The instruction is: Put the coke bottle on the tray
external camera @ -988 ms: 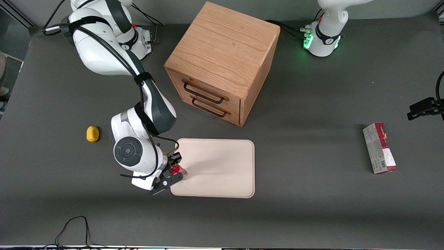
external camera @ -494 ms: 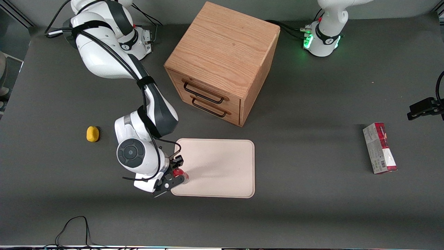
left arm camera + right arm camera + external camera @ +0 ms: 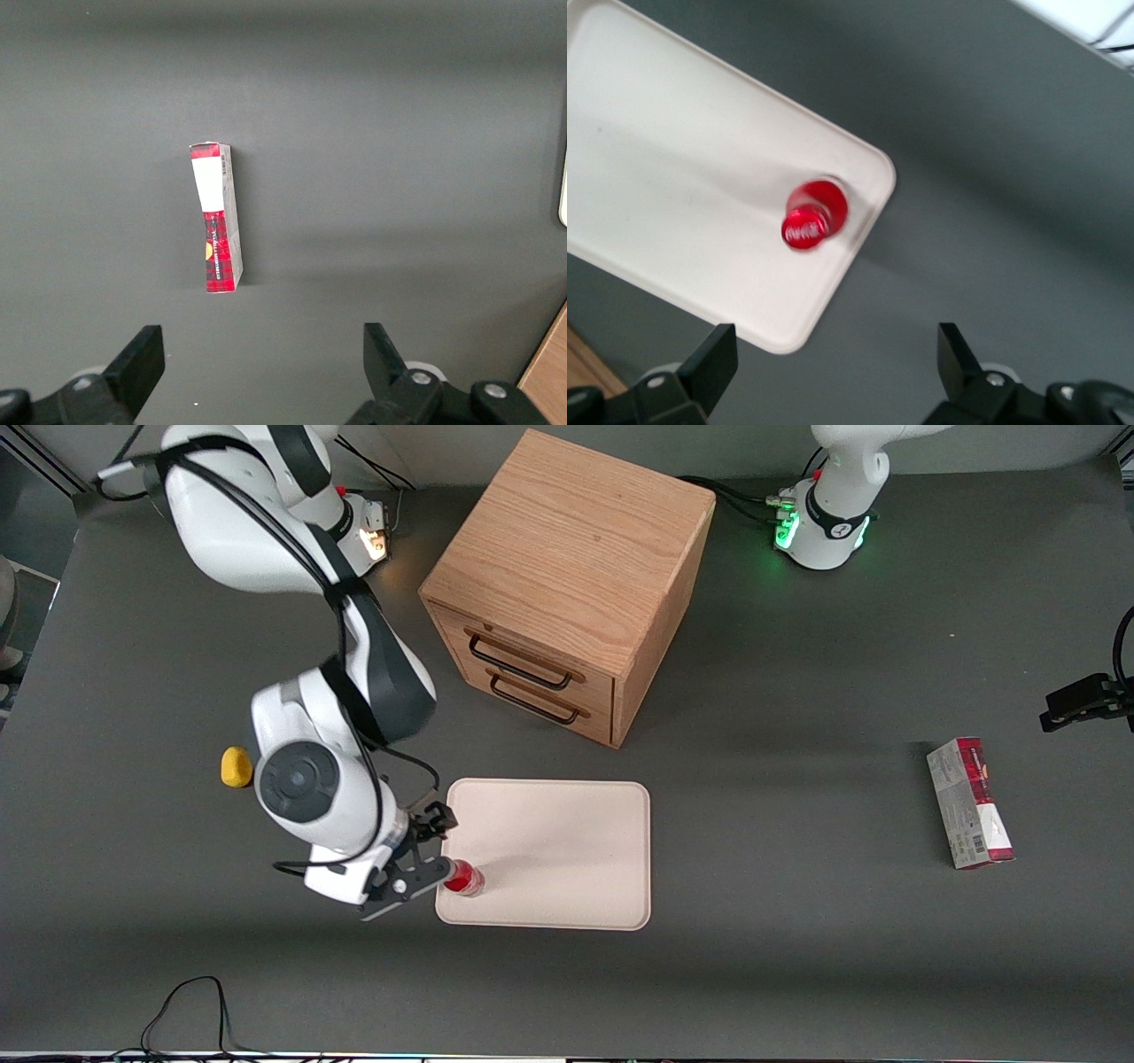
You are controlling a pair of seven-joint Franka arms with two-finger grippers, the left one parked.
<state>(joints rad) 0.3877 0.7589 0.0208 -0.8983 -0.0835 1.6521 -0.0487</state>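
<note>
The gripper [image 3: 431,849] is hanging wide open and empty just off the tray [image 3: 567,841], at the working arm's end. Best to be rising straight up, avoiding the cap. The glossy red coke bottle [image 3: 463,878] is standing upright inside the tray's near corner.

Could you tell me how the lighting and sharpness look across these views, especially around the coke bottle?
Front view: even overhead light, a soft shadow beside the coke bottle on the tray, with the open gripper above the tray's edge; a green glow at the parked arm's base. Right wrist view: the bottle looks slightly blurred, with glare on its cap. Left wrist view: sharp and evenly lit.
</note>
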